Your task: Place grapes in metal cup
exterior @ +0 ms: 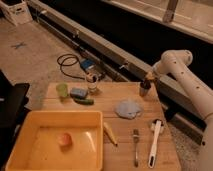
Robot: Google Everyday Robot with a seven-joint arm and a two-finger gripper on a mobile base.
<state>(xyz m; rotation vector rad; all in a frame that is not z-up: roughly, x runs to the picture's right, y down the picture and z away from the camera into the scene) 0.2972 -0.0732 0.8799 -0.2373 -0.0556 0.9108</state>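
Note:
The metal cup [144,90], a small dull grey cylinder, stands upright near the far right edge of the wooden table [115,127]. My gripper [149,78] hangs straight over the cup's mouth at the end of the white arm [182,75], which reaches in from the right. It is shut on the grapes [148,75], which show only as a small dark reddish lump at its tip, just above the cup's rim.
A large yellow bin [30,125] holding an orange fruit [64,139] fills the near left. A banana [109,133], fork [135,146], white brush [155,141] and blue cloth [128,108] lie nearby. A green cup [62,90], blue sponge [78,93], cucumber [84,101] and glass jar [91,83] stand at the far left.

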